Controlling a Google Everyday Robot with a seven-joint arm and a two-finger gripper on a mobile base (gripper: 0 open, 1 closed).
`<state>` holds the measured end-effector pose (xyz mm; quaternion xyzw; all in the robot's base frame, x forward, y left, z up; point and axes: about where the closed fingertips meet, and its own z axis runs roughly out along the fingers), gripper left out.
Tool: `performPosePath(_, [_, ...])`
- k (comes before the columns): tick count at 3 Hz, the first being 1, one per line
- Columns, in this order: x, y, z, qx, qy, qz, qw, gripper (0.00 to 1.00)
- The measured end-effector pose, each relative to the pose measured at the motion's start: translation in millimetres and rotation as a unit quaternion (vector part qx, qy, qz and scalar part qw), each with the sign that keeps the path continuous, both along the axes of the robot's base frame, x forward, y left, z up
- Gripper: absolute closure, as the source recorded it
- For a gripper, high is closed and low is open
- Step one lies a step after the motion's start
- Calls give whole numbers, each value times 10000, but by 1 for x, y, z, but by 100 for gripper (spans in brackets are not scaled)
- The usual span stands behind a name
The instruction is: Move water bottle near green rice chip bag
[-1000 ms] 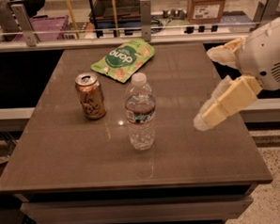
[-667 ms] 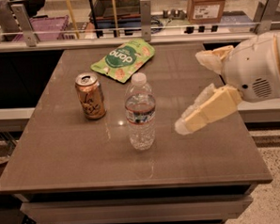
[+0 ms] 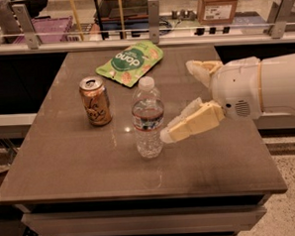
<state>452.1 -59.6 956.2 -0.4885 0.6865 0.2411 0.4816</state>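
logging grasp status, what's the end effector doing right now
End effector: open, holding nothing, just right of the clear ribbed plastic water bottle.

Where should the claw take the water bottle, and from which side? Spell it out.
Grip the water bottle at its label band, coming in level from the right of the view. It stands upright and round, so the jaws can close across it. The claw hangs open on that side; the soda can stands on the left and the green rice chip bag lies behind.
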Motion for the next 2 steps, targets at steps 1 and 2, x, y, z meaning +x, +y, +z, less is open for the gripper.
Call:
performPosePath(1, [8, 15, -7, 249, -35, 230, 9994, 0])
performPosePath(2, [13, 28, -14, 479, -31, 428, 9979, 0])
